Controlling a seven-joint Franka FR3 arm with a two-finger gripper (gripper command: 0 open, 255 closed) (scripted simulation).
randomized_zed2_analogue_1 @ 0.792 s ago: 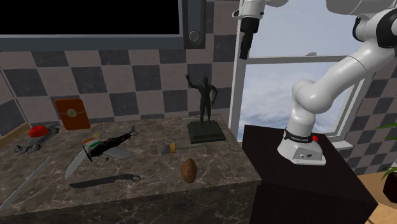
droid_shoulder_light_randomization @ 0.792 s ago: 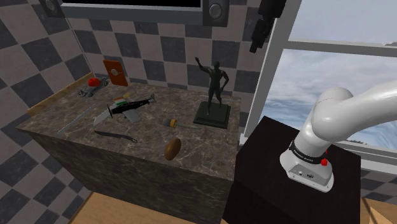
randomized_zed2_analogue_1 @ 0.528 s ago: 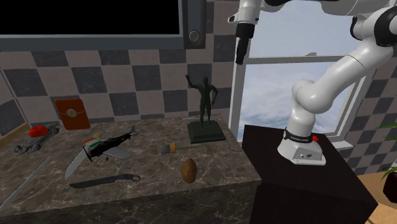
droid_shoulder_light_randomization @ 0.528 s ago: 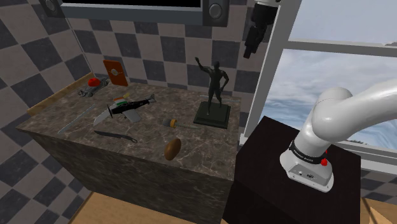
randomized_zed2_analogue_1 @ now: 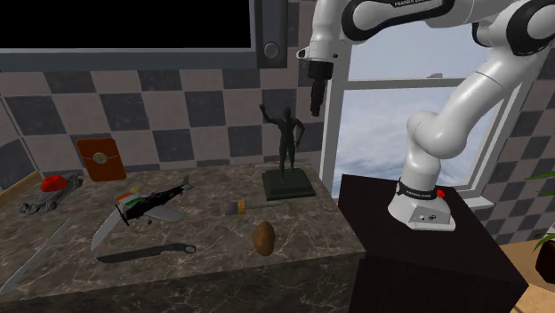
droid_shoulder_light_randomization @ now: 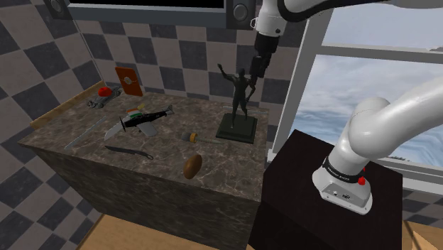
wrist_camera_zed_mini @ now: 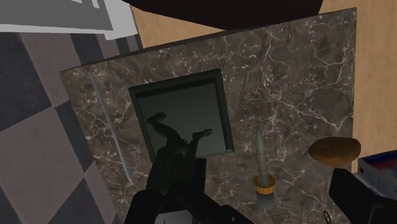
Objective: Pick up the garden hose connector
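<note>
gripper (randomized_zed2_analogue_1: 316, 100) hangs high above the far right part of the dark marble counter (droid_shoulder_light_randomization: 220, 160). in the shoulder view it sits just beside the lowered arm of the dark figurine (droid_shoulder_light_randomization: 239, 106). fingers (wrist_camera_zed_mini: 362, 197) stand apart, nothing clasped between them.

garden hose connector (droid_shoulder_light_randomization: 189, 136): small, grey with a yellow ring. it lies on the counter well below the gripper, just to the shoulder view's left of the figurine's base. a brown oval object (droid_shoulder_light_randomization: 192, 165) lies nearer, close to the counter's near edge.

further to the shoulder view's left: toy plane (droid_shoulder_light_randomization: 142, 118), with a dark knife (droid_shoulder_light_randomization: 129, 150) nearer. far left corner: red toy car (droid_shoulder_light_randomization: 103, 96), orange plaque (droid_shoulder_light_randomization: 128, 80) against the checkered wall.
</note>
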